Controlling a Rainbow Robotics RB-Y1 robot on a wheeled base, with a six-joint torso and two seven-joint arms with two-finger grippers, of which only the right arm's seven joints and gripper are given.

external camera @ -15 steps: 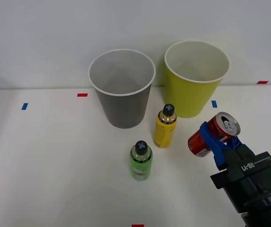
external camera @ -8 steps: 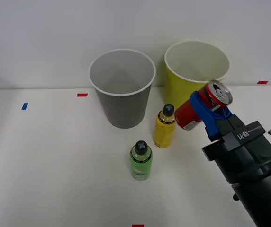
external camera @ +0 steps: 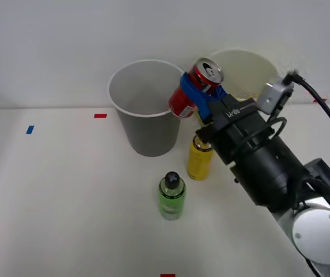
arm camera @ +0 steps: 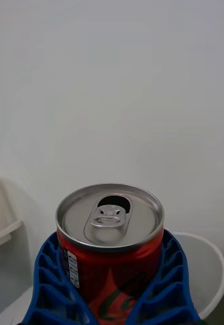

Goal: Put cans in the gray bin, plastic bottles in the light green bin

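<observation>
The small red drink can with a silver pull-tab top [external camera: 195, 88] is held off the table, tilted, at the right-hand rim of the tall round gray bin with a white rim [external camera: 147, 109], its lower end overlapping that rim in the front view; whether can and rim touch cannot be determined. The right gripper [external camera: 199, 92] is closed on the can, its blue ribbed fingers [arm camera: 48, 284] wrapping both sides of the can body. In the wrist view the can top [arm camera: 109, 217] shows an opened mouth hole and the tab, while the lower body is hidden by the fingers and cut off by the picture edge. The black arm housing behind the gripper covers the front wall of the yellow-green cup-shaped bin [external camera: 248, 66], leaving only its pale inside and rim visible. The yellow plastic bottle [external camera: 199, 161] stands upright just in front of the gray bin; its cap is hidden by the arm. The translucent green plastic bottle with a black cap [external camera: 171, 196] stands upright nearer the camera, apart from the yellow one, on the white table [external camera: 67, 202].
</observation>
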